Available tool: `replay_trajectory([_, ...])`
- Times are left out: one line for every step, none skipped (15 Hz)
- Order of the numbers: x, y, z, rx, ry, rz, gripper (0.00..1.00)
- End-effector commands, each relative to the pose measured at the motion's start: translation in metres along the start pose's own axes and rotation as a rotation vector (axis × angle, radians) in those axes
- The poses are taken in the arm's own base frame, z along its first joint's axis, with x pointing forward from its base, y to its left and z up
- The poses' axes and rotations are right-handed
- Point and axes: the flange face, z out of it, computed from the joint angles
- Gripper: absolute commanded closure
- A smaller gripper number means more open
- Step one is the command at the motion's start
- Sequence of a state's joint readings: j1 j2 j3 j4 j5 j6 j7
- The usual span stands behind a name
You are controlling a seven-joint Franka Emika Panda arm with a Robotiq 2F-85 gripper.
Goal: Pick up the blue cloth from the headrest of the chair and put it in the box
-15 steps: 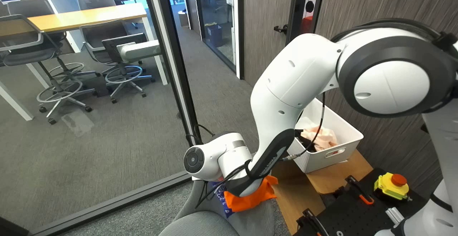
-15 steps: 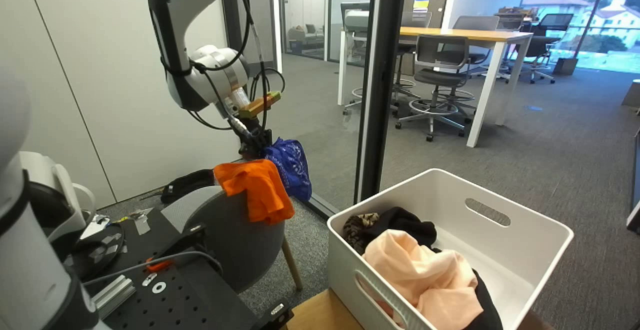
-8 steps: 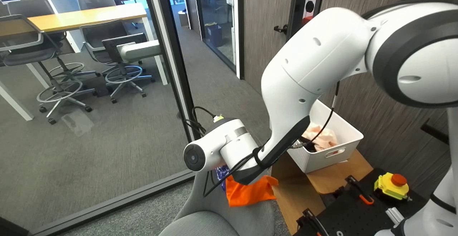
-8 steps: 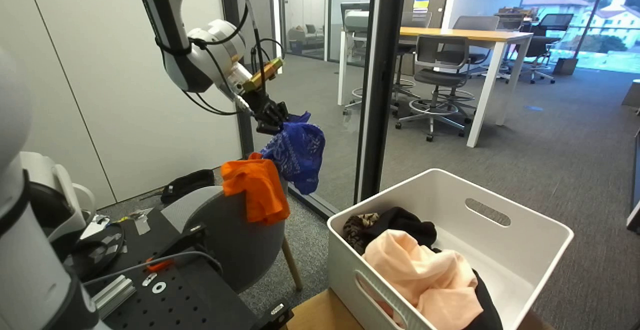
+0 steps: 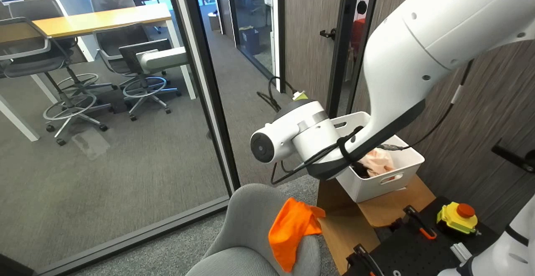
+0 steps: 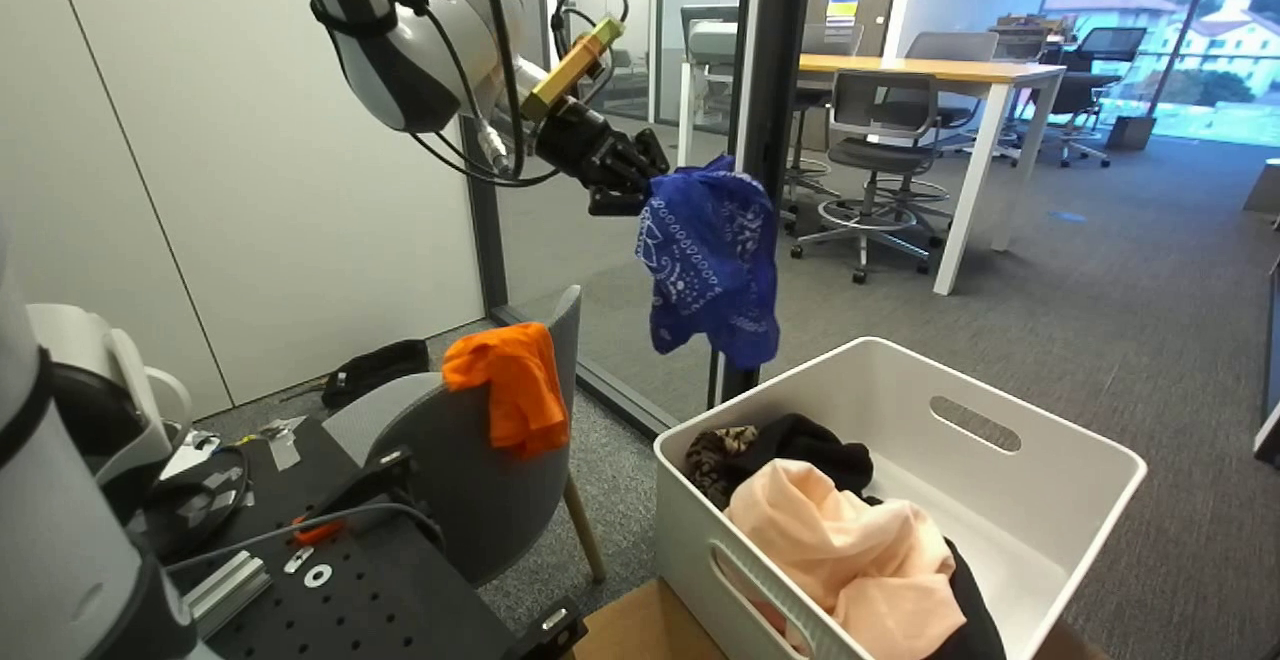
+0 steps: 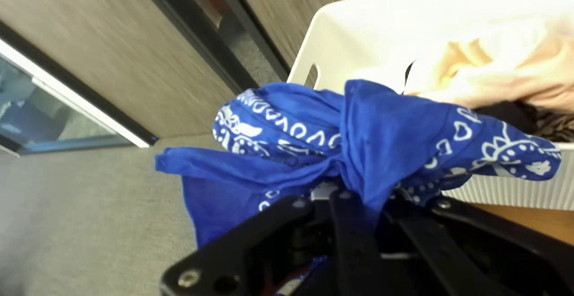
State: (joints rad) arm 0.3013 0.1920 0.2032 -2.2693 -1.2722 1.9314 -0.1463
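Jaws stood almost together, clamped on a gathered fold of the blue cloth (image 6: 712, 265); in the wrist view the pinch sat at bottom centre, with fabric hiding part of it and folds fanning out to both sides. In the upper centre of an exterior view the cloth hung free, its hem dangling, apparently short of the box (image 6: 690, 540) at lower right. You were probably at the carry, so the sound course was a swing toward the lower right of that frame, high enough for the hem to clear the rim. Over the peach cloth (image 6: 840, 550) inside, you would have done best to lower until the hem settled, and only then part the jaws. Left of centre, the orange cloth (image 6: 515, 380) draped over the backrest of the chair (image 6: 470, 490) called for no touch.
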Motion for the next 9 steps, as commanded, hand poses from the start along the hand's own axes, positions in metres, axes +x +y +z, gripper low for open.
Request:
replay_trajectory([-0.078,0.0,0.026,0.02,-0.06,0.194,0.96])
replay_trajectory([-0.097,0.005,0.036,0.042,-0.055,0.25,0.96])
replay_trajectory([-0.112,0.009,0.044,0.056,-0.061,0.305,0.96])
replay_trajectory([-0.128,0.017,0.052,0.075,-0.055,0.358,0.96])
replay_trajectory([-0.141,0.021,0.061,0.088,-0.056,0.411,0.95])
replay_trajectory([-0.154,0.028,0.072,0.106,-0.048,0.461,0.96])
replay_trajectory([-0.167,0.033,0.084,0.128,-0.039,0.509,0.95])
replay_trajectory([-0.176,0.037,0.095,0.147,-0.029,0.556,0.96])
replay_trajectory([-0.183,0.04,0.104,0.165,-0.016,0.603,0.96])
